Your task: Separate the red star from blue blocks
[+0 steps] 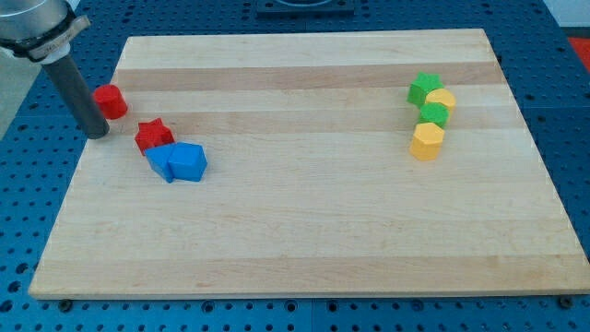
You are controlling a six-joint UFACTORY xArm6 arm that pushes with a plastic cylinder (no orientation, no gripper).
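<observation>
While the red star (154,136) is sitting near the wooden board's (304,231) left edge, it is pressing against the two blue blocks (177,162) just below it toward the view's bottom, so the group is not yet parted. We are keeping our tip (96,134) just to the view's left of the star, apart from it and holding nothing, since the rod only pushes. A red cylinder-like block (111,101) is resting beside the rod, toward the view's top. Well apart on the view's right, a green star (424,88), a yellow block (442,100), a green block (434,115) and a yellow hexagonal block (427,141) are standing in a tight column.
</observation>
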